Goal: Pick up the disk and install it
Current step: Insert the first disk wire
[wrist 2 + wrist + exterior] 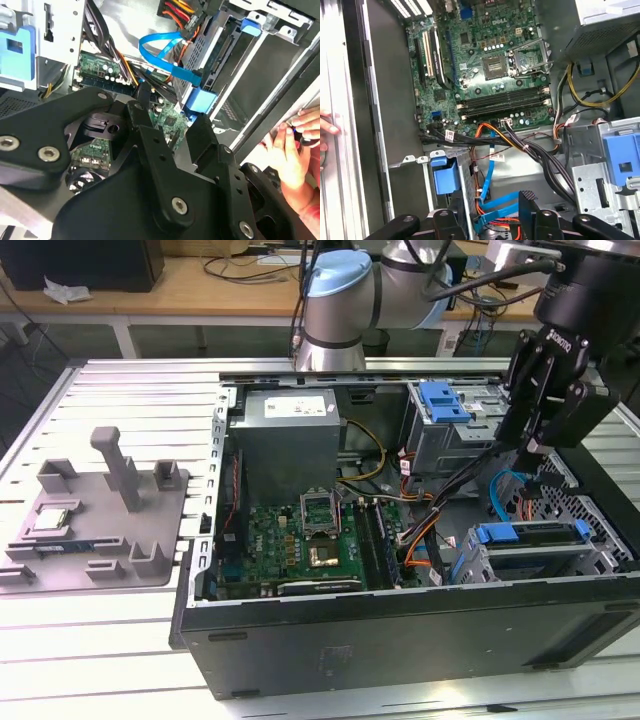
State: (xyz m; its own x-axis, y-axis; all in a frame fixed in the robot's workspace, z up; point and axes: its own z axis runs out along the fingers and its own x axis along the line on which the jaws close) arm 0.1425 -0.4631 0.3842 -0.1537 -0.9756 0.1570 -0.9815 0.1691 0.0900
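The disk (530, 534) lies flat in the lower grey drive cage (480, 565) at the exterior view's right, showing its blue carrier edge and dark side. In the second wrist view the disk (222, 55) sits in that cage, its blue carrier tab (200, 100) pointing out. My black gripper (535, 448) hangs just above and behind the cage, apart from the disk. It is open, with a blue flat cable (490, 205) visible past the gap between its fingers (528, 200).
The open computer case (400, 640) holds the motherboard (300, 540), power supply (290, 435) and an upper cage with a blue latch (445, 400). Cable bundles (440, 510) cross beside the cages. A grey fixture tray (95, 530) lies left. A person's hands are beyond the case edge.
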